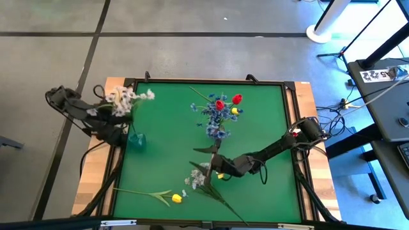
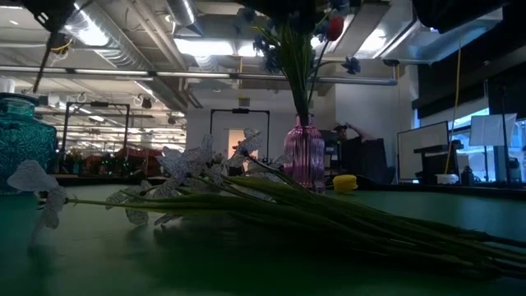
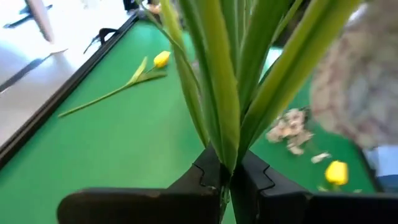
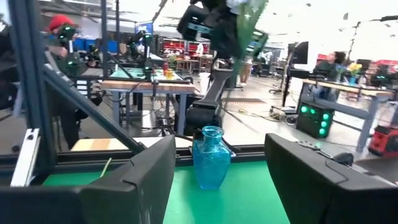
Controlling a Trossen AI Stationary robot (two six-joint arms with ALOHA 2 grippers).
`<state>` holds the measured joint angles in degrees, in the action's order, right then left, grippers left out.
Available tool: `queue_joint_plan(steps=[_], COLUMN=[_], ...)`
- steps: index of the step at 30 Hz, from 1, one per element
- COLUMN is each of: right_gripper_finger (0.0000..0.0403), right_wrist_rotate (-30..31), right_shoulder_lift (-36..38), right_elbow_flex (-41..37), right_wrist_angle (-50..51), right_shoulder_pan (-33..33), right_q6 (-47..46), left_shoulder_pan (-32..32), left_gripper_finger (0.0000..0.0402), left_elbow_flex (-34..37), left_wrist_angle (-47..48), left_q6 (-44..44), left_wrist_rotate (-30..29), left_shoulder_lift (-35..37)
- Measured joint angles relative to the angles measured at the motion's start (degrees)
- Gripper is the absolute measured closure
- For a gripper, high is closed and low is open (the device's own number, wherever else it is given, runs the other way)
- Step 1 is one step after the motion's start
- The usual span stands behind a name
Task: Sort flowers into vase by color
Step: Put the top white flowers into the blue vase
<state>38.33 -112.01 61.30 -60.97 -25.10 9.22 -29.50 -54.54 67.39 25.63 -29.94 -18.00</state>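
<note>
Between the left claw's (image 3: 227,180) dark fingers sits a bundle of long green stems, clamped tight, and up top the spray (image 1: 128,99) fans out in small white blossoms near the tabletop's (image 1: 255,128) far left edge. Just beside that claw, toward the middle, stands the teal glass vase (image 1: 136,141), upright, nothing in it that I can make out; the held spray hangs above and beside it, not inside.

Over to the right claw (image 1: 214,155), high over the middle of the green tabletop, fingers spread apart with nothing between them. Through its own camera the gap frames the teal vase across the mat. Just beyond this claw, on the far side, stands the pink ribbed vase (image 2: 305,156), already carrying a bunch: two red tulip blooms (image 1: 219,104), a yellow one and bushy blue blossoms (image 1: 211,115) on upright stems.

Right at this claw's near side lies a white-blossomed spray (image 1: 197,177), flat on the mat, its stems running off toward the near edge, with a small yellow bloom (image 1: 220,175) tucked just beside the claw. Farther off to the near left, a yellow tulip (image 1: 176,199) lies on its side, stem pointing toward the left border.

Around the mat runs a black frame (image 1: 211,81) over a wooden base.
</note>
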Motion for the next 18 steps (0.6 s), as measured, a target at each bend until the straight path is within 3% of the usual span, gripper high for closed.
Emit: queue_joint_plan(steps=[9,18], right_gripper_finger=[0.0157,0.0157], right_wrist_rotate=[3.6,3.6], right_shoulder_lift=[0.0,0.0], right_elbow_flex=[0.0,0.0], right_wrist_angle=[0.0,0.0], right_shoulder_pan=[0.0,-0.1], right_q6=[-1.6,-1.5], left_shoulder_pan=[0.0,0.0], left_gripper_finger=[0.0392,0.0391], left_elbow_flex=[0.5,11.0], left_wrist_angle=[-0.3,-7.0], left_q6=[-1.9,-1.8], left_wrist_rotate=[6.7,8.7], left_shoulder_lift=[2.4,3.1])
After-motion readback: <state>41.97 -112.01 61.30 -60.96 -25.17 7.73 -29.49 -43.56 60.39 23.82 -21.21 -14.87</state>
